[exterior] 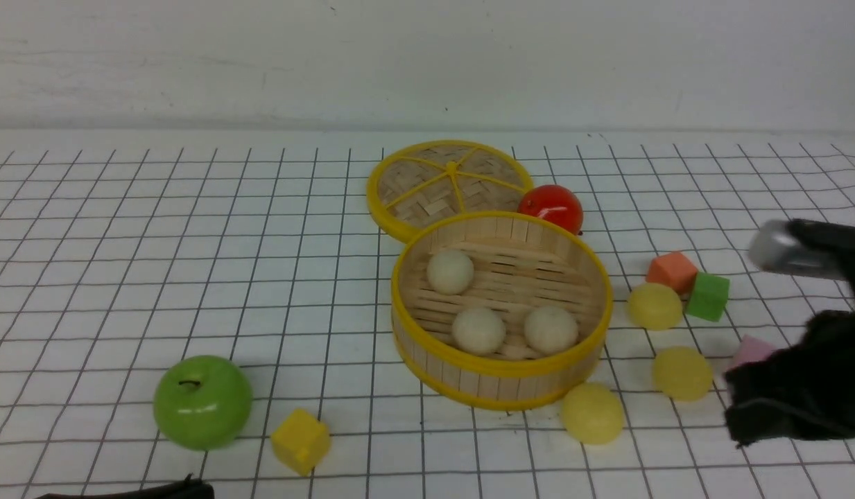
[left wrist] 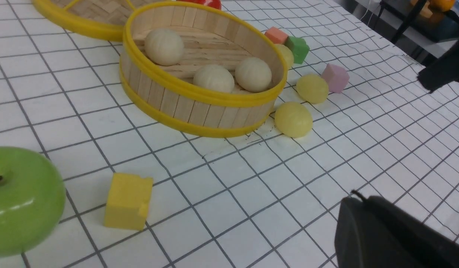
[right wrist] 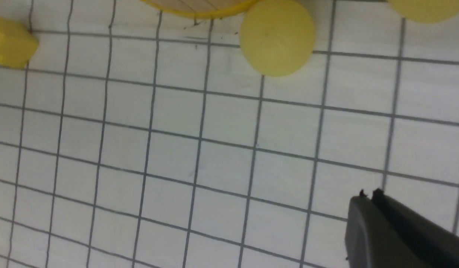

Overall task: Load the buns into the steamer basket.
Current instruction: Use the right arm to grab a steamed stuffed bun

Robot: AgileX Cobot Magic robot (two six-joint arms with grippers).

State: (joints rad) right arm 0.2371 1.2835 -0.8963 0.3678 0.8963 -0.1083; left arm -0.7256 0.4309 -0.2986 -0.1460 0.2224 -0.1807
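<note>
Steamer basket (exterior: 500, 366): centre of the front view, open, with its lid (exterior: 427, 181) lying flat behind it.
Cream buns (exterior: 478, 330): three, already inside on the slats, apart from one another.
Lowest yellow bun (exterior: 592, 413): on the table just beside the basket's lower-right wall; contact unclear.
Middle yellow bun (exterior: 681, 373): further right, near the pink cube (exterior: 749, 352).
Upper yellow bun (exterior: 654, 305): right of the basket, just beside the green cube (exterior: 709, 296).
Right gripper (right wrist: 370, 193): fingertips pressed together, pinching nothing, over bare grid short of the lowest yellow bun.
Left gripper (left wrist: 357, 195): lower right of the left wrist view, closed up and empty, well apart from the buns.
Progress, judged: half done, with three buns left outside.
Step in hand, judged: right arm fetching a yellow bun, probably the lowest.
Doing it well: spread the jaws wider than the ball before descending; centre over its crown; close gently at the widest girth, since a smooth ball may squirt out; lift clear of the yellow rim; release low over free slats, away from the cream buns.
</note>
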